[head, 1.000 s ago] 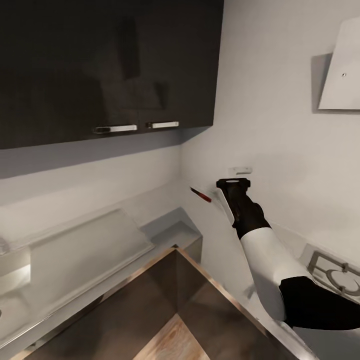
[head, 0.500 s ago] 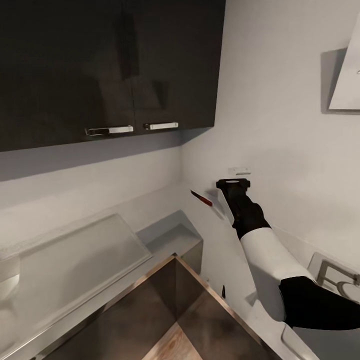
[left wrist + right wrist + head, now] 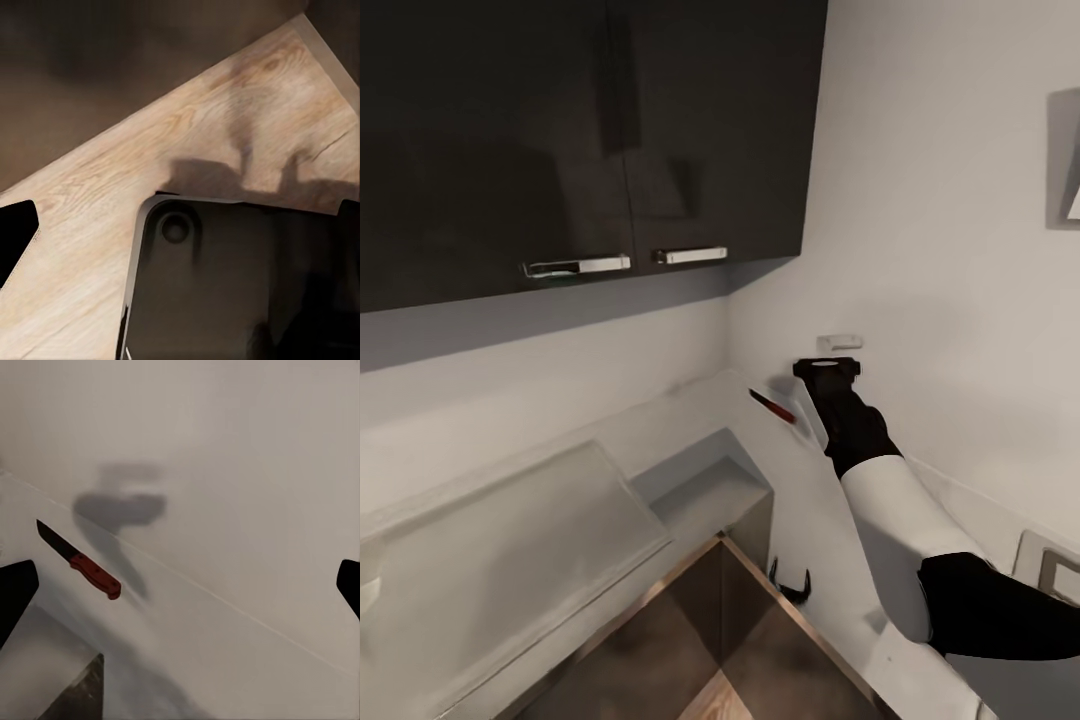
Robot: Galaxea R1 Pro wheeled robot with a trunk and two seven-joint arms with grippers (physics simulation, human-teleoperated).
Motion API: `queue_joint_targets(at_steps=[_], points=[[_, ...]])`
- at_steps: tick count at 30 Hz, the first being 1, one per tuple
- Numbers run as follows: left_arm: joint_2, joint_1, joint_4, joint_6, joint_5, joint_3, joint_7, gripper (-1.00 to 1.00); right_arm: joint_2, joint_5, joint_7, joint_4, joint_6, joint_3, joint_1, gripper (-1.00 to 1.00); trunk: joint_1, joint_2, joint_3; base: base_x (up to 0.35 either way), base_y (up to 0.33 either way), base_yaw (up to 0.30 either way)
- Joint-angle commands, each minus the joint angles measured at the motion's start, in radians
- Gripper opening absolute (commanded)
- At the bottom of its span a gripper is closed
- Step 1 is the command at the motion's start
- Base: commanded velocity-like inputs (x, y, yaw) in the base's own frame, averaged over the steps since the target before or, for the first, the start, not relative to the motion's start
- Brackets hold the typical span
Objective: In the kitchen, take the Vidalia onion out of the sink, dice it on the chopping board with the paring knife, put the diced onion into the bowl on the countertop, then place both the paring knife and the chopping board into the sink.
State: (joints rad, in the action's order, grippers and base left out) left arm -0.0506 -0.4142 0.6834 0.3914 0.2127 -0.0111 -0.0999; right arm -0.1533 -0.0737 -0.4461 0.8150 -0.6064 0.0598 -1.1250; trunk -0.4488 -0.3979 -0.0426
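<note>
The paring knife (image 3: 772, 406), with a red handle and a dark blade, lies flat on the grey countertop (image 3: 810, 510) in the corner by the wall. My right gripper (image 3: 826, 370) hovers just right of it, above the worktop. In the right wrist view the paring knife (image 3: 79, 561) sits off to one side of my open right gripper (image 3: 180, 589), whose fingertips (image 3: 15, 592) hold nothing. The sink's flat draining board (image 3: 510, 540) shows at the lower left. My left gripper (image 3: 180, 225) is open and empty over the wooden floor (image 3: 112, 225).
Dark wall cabinets (image 3: 580, 130) with chrome handles hang over the counter. A recessed step (image 3: 705, 490) sits in the worktop's corner. A cooktop's edge (image 3: 1052, 570) and a hood (image 3: 1066, 170) show at the right. My left gripper's black fingers show by the counter's edge.
The whole head view has swung, so the cooktop and hood have slid toward the right edge and the sink's basin has left the picture. My right arm keeps its pose beside the knife.
</note>
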Motion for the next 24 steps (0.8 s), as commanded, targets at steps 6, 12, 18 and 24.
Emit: queue_joint_targets(at_steps=[6,12,18,24], points=[[0.0,0.0,-0.002,0.0,0.011,-0.001,-0.009,1.0,0.0,-0.008,0.0,-0.006,-0.009,0.002,-0.001,1.0,-0.001,-0.002,-0.002,0.238,0.024,0.0],[0.0,0.0,-0.004,0.0,0.011,-0.001,-0.009,1.0,0.0,-0.008,0.0,-0.006,-0.009,0.002,-0.001,1.0,-0.001,-0.002,-0.002,0.191,0.007,0.0],[0.0,0.0,-0.004,0.0,0.011,-0.001,-0.009,1.0,0.0,-0.008,0.0,-0.007,-0.009,0.002,-0.001,1.0,-0.001,-0.002,-0.002,0.248,0.124,0.0],[0.0,0.0,-0.004,0.0,0.011,-0.001,-0.009,1.0,0.0,-0.008,0.0,-0.007,-0.009,0.002,-0.001,1.0,-0.001,-0.002,-0.002,0.219,0.07,0.0]])
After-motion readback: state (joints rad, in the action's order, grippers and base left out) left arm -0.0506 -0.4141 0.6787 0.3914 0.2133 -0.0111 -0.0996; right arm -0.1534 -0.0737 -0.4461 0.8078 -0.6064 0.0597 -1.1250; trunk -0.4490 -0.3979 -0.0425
